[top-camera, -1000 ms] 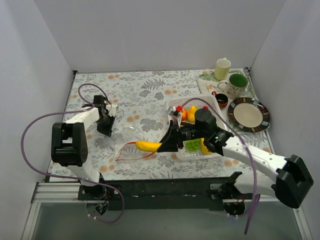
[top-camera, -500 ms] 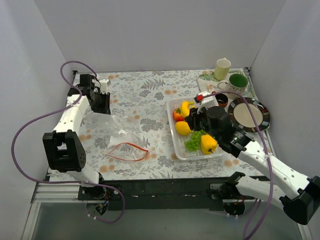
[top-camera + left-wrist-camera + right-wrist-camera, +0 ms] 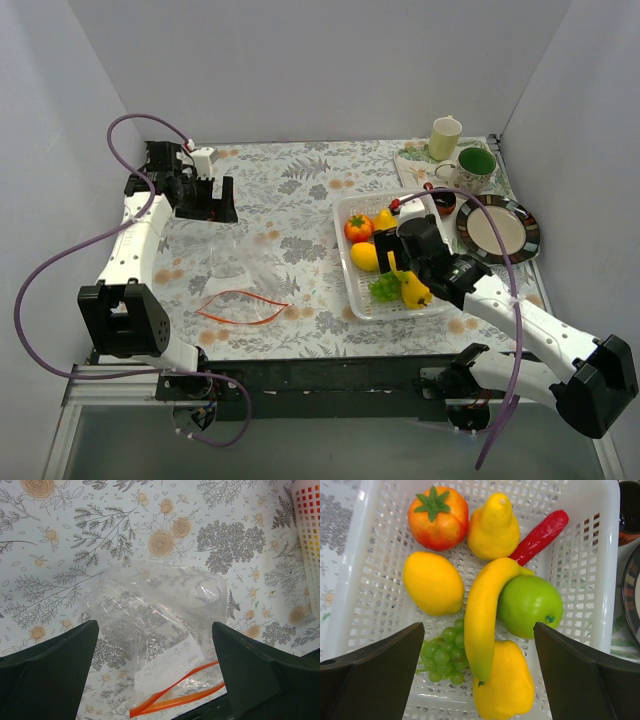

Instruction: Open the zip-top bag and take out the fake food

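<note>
Zip-top bag (image 3: 160, 625): crumpled on the floral tablecloth (image 3: 300, 190), left of the basket and apart from it; red-orange zip strip (image 3: 175, 697) parted at the near end.
Fake food: all in the white perforated basket (image 3: 570, 570) — tomato (image 3: 438, 517), pear (image 3: 493, 527), red chili (image 3: 540, 536), lemon (image 3: 433, 582), green apple (image 3: 530, 605), grapes (image 3: 442, 655), yellow pepper (image 3: 510, 692).
Banana (image 3: 482, 615): leaning against the apple, its tip over the pepper.
Left gripper (image 3: 212, 203): above the table's far-left part, jaws spread wide, holding nothing.
Right gripper (image 3: 388, 256): over the basket — jaws spread, nothing between them.
</note>
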{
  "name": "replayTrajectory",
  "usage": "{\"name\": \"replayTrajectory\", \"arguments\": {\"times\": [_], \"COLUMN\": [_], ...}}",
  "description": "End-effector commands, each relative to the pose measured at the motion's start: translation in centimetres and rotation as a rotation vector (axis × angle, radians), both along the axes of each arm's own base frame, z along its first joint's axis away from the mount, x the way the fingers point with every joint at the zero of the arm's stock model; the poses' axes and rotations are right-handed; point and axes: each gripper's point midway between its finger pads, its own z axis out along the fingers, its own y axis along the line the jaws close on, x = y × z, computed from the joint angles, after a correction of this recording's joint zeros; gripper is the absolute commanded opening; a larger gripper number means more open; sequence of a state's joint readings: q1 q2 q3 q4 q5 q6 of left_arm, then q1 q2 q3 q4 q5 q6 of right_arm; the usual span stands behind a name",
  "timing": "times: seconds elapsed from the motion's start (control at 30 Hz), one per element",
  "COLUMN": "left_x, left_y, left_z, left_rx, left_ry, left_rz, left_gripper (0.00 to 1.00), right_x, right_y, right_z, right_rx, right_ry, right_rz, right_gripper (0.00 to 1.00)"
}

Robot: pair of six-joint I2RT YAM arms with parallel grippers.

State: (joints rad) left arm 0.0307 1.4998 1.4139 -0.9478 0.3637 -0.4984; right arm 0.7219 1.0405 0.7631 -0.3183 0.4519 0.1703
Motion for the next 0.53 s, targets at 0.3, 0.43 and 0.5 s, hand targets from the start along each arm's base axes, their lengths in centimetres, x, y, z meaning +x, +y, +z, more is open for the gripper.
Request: {"name": "replayTrajectory", "arguments": {"times": [0.3,0.43,0.5], "left_x": [-3.6,-4.0,-4.1], "left_y": [-2.3,-3.1,-3.6], "left_z": [3.0,3.8,4.3], "left_rx": [-0.108,-0.16,-0.183], "left_ry": [-0.042,-0.073,-0.115], "left_rz": [-0.073,-0.089,-0.109], "left_gripper": [0.98,0.98,0.98], "right_x": [-2.0,-2.0,-2.1], "right_y": [6.2,6.7,6.9], "right_z": [9.7,10.0,9.6], "right_rx": [0.291,0.275,0.264], "right_ry": [-0.084,-0.092,-0.078], "right_rz": [0.274,0.295,0.301], "right_gripper": [0.99,0.99,0.99]}}
